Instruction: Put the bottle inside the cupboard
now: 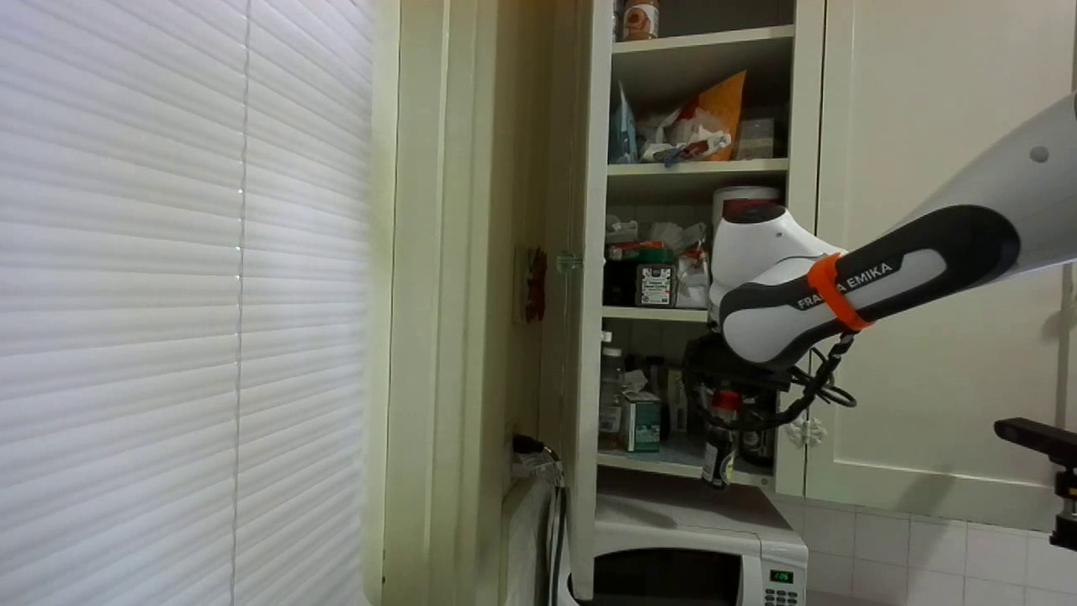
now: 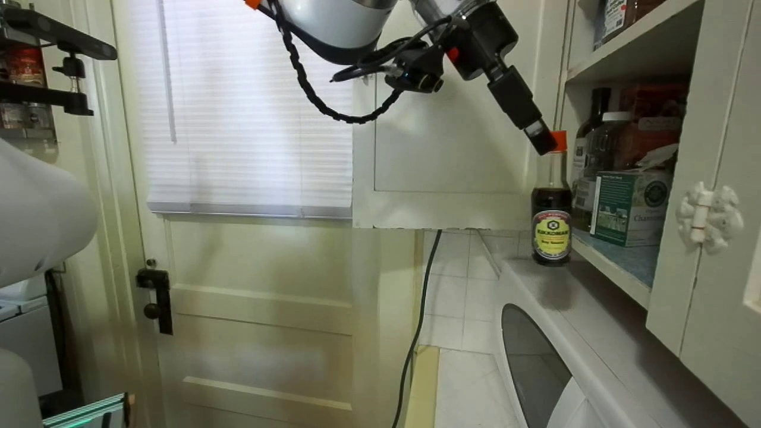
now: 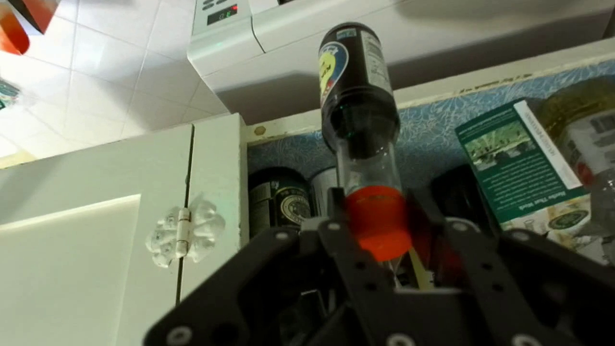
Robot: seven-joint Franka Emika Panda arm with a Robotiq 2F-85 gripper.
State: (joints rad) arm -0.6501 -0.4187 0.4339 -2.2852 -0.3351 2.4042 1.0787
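The bottle is dark soy sauce with a red-orange cap; it shows in both exterior views (image 1: 719,454) (image 2: 551,226) and in the wrist view (image 3: 358,105). My gripper (image 2: 542,139) is shut on its cap from above. In the wrist view, the fingers (image 3: 375,211) lie on both sides of the cap. The bottle hangs nearly upright in front of the lowest shelf of the cupboard (image 1: 656,314), outside it. In an exterior view its base looks near the height of the shelf edge (image 2: 612,270). In an exterior view the arm hides part of the gripper and shelves.
The cupboard's long cream door (image 1: 589,252) stands open. A green tea box (image 2: 621,208) and clear bottles (image 1: 610,396) stand on the lowest shelf. A dark jar (image 3: 281,199) stands near the cupboard's side frame. The white microwave (image 1: 673,526) is below the shelf and bottle.
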